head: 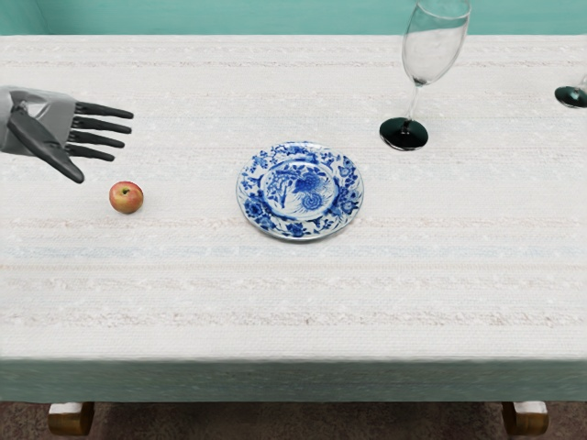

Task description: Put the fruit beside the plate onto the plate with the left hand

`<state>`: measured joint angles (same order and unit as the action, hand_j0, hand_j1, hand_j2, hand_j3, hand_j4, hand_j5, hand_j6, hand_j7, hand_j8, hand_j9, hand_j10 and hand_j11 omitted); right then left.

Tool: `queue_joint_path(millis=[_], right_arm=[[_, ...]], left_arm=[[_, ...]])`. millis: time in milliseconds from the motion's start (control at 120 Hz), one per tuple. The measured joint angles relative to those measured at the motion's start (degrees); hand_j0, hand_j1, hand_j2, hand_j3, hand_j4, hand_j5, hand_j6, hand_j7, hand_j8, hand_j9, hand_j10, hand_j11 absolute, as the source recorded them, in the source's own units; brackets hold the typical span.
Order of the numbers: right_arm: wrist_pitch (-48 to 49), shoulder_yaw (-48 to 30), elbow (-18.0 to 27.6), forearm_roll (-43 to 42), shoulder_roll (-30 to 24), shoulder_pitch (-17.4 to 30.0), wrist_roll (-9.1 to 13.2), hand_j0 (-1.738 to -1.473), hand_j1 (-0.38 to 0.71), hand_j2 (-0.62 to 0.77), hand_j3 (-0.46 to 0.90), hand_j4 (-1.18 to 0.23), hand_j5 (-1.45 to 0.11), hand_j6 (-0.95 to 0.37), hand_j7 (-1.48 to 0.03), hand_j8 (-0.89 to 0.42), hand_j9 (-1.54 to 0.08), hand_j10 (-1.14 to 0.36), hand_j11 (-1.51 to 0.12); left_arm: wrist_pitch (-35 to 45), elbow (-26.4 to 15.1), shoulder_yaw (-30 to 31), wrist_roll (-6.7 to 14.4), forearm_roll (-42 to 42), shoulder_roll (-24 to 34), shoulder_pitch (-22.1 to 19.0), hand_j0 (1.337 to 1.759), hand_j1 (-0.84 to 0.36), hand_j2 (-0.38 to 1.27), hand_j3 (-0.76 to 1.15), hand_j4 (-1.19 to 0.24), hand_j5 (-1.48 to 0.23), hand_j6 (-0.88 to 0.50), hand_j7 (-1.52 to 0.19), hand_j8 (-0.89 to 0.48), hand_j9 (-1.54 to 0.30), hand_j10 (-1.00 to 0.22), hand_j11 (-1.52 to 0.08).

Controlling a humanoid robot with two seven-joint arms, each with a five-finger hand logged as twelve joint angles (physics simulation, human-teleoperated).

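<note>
A small red and yellow apple [127, 197] lies on the white tablecloth, left of the plate and apart from it. The blue and white patterned plate [300, 190] sits near the middle of the table with nothing on it. My left hand [92, 137] comes in from the left edge, hovering up and left of the apple. Its dark fingers [103, 127] are spread straight toward the right and the thumb points down toward the apple. It holds nothing. The right arm is out of view.
A tall clear wine glass with a dark foot [404, 134] stands behind and right of the plate. Another dark glass foot [572, 95] shows at the right edge. The table's front edge [293, 362] runs across the lower part of the view.
</note>
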<state>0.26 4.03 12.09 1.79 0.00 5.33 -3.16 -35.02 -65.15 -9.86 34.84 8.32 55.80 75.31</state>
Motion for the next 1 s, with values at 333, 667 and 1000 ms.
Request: queue_joint_path(millis=[333,667,1000], right_arm=[[0.00,0.00,-0.13,-0.01,0.00,0.04,0.00,-1.658,-0.32,0.00,0.00,-0.02,-0.03,-0.02,-0.03,-0.02,-0.03,-0.02,-0.03],[0.00,0.01,-0.13,-0.01,0.00,0.03,0.00,-1.658,-0.32,0.00,0.00,-0.02,-0.03,-0.02,-0.03,-0.02,-0.03,-0.02,-0.03],[0.00,0.01,-0.13,-0.01,0.00,0.03,0.00,-1.658,-0.32,0.00,0.00,-0.02,-0.03,-0.02,-0.03,-0.02,-0.03,-0.02,-0.03]], left_arm=[[-0.03,0.23,0.29,0.15,-0.73,0.77,-0.53,1.658,0.35,0.00,0.00,0.00,0.00,0.00,0.00,0.00,0.00,0.00,0.00],[0.02,0.84,47.02,0.08,-2.14,-20.32,29.78,1.658,0.35,0.00,0.00,0.00,0.00,0.00,0.00,0.00,0.00,0.00,0.00],[2.62,0.88,57.99,-0.12,-4.21,-26.53,36.68,1.658,0.35,0.00,0.00,0.00,0.00,0.00,0.00,0.00,0.00,0.00,0.00]])
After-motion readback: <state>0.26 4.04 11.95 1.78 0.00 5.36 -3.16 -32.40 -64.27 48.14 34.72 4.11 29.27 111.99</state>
